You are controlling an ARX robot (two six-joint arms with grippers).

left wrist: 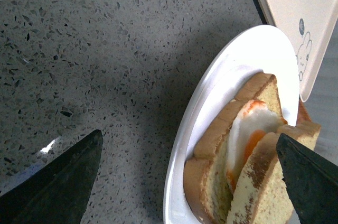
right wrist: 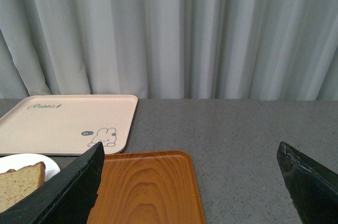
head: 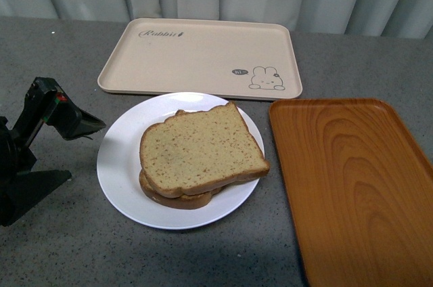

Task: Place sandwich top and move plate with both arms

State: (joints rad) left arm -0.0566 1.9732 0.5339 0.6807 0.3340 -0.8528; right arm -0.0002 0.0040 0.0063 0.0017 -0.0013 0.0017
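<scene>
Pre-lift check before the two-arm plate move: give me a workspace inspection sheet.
Surface: grey speckled tabletop, no spills seen.
Job's things: sandwich top lies slightly askew on the egg slice, both on the plate.
Clutter: rabbit tray behind the plate, wooden tray to its right.
Grippers: left gripper open, beside the plate's left edge, not touching; right gripper open, holding nothing, outside the front view.
Cables: nothing seen.
Surroundings: pale curtain behind the table.
</scene>
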